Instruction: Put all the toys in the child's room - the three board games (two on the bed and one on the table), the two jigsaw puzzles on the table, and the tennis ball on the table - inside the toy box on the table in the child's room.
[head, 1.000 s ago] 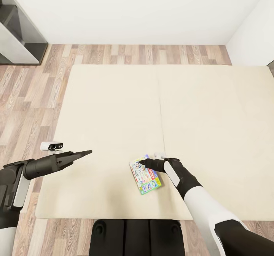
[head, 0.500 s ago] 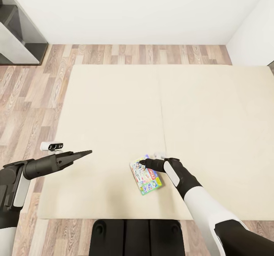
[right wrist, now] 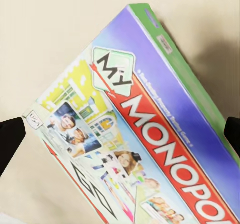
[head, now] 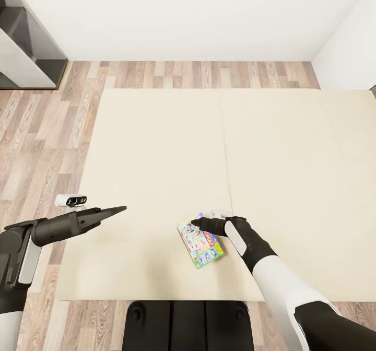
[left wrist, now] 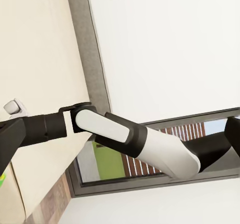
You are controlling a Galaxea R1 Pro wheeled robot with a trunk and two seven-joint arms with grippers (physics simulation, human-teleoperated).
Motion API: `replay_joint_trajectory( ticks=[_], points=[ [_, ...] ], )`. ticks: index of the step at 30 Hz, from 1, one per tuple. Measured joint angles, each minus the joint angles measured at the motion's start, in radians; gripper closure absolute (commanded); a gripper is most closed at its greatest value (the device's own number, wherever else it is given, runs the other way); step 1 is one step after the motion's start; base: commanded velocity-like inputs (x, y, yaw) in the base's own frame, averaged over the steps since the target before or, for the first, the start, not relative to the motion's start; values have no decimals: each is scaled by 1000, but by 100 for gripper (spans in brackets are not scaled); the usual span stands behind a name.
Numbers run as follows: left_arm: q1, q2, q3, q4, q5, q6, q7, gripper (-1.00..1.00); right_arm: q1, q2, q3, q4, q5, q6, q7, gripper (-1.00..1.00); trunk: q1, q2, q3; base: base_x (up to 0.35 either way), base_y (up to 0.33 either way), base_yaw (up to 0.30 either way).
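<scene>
Seen from above, the bed [head: 156, 147] shows its beige mattress in two sections. Near its front edge is one board game [head: 203, 249], the colourful "My Monopoly" box [right wrist: 150, 119], turned at an angle. My right gripper [head: 197, 224] reaches over the box's far end. In the right wrist view its fingertips [right wrist: 9, 139] stand wide apart against the box's two opposite edges, with a shadow under the box. To the left, my left gripper [head: 121, 209] hangs over the mattress with its fingers spread wide open and nothing between them. The table and toy box are out of view.
Wood-plank floor [head: 42, 131] runs along the bed's left side and far end. A dark-framed grey unit [head: 26, 43] stands at the far left, with white walls [head: 183, 16] behind and at the right. My black base [head: 188, 325] meets the bed's front edge.
The whole view has shifted, so the bed sits slightly further right in the picture. The Monopoly box has stayed with my right gripper. Both arms hold the same pose.
</scene>
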Motion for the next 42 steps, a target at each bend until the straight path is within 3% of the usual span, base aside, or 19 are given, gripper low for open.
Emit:
replay_joint_trajectory(
  ticks=[42],
  points=[
    [0,0,2,0,0,0,0,-100,1,-8,-3,0,7,-3,1,-100,0,0,0,0,21,0]
  ],
)
